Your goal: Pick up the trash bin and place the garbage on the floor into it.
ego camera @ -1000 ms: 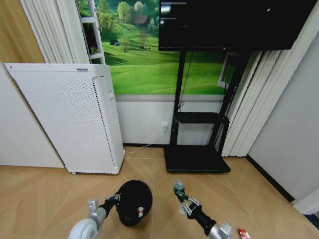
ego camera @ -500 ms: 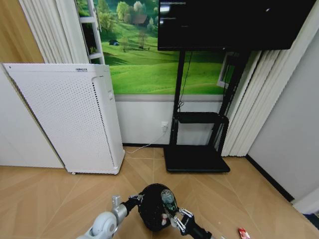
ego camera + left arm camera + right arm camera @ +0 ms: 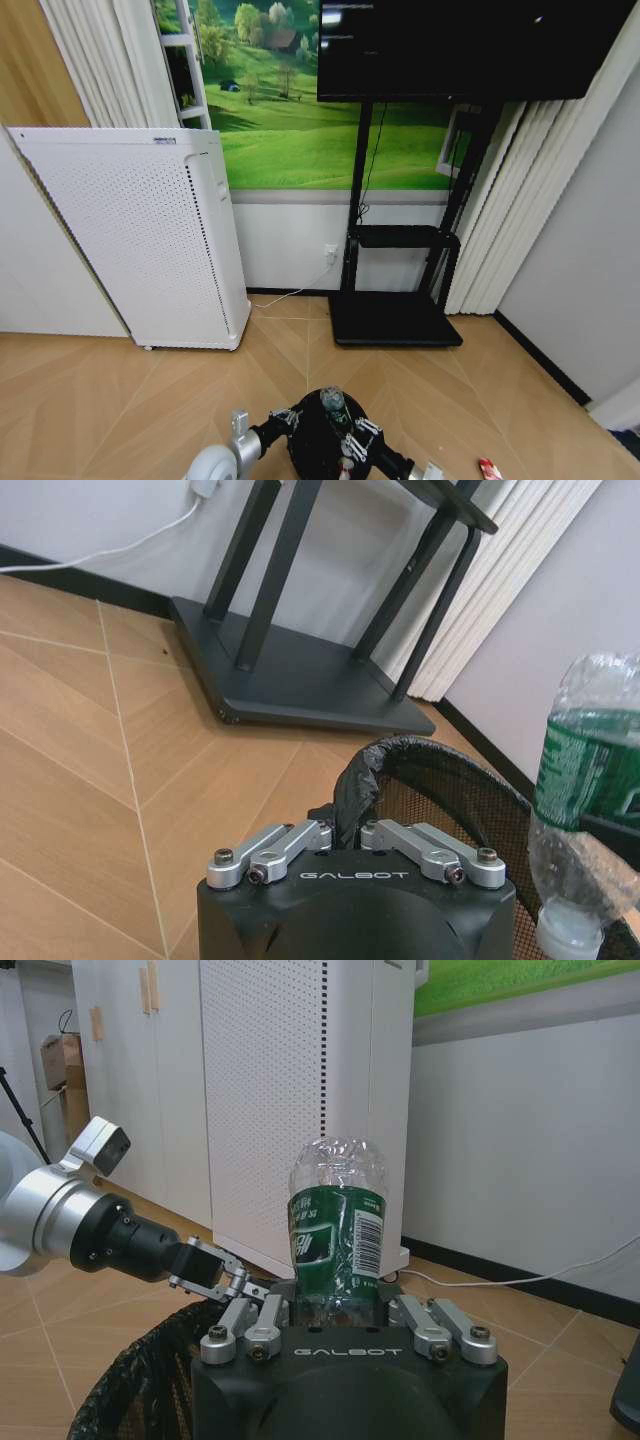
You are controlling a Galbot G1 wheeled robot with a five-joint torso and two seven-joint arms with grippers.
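Note:
The black mesh trash bin point(image 3: 318, 452) hangs low over the floor point(image 3: 120, 400), its rim point(image 3: 352, 785) pinched in my shut left gripper point(image 3: 345, 832). The green-and-clear bottle point(image 3: 335, 1228) is clamped in my right gripper point(image 3: 335, 1305) and sits directly over the bin's opening in the head view, bottle point(image 3: 333, 405) above gripper point(image 3: 352, 437). In the left wrist view the bottle point(image 3: 588, 780) hangs cap down beside the mesh wall point(image 3: 450, 800). A red-and-white wrapper point(image 3: 489, 468) lies on the floor to the right. My left gripper point(image 3: 287, 418) grips the bin's left side.
A tall white perforated appliance point(image 3: 140, 235) stands at the left against the wall. The black TV stand base point(image 3: 394, 320) sits ahead at the centre right, with a white cable point(image 3: 290, 293) along the skirting. Curtains point(image 3: 505, 210) hang at the right.
The left arm has carried the bin rightward toward the middle. The right arm has swung the bottle left, from beside the bin to over its opening.

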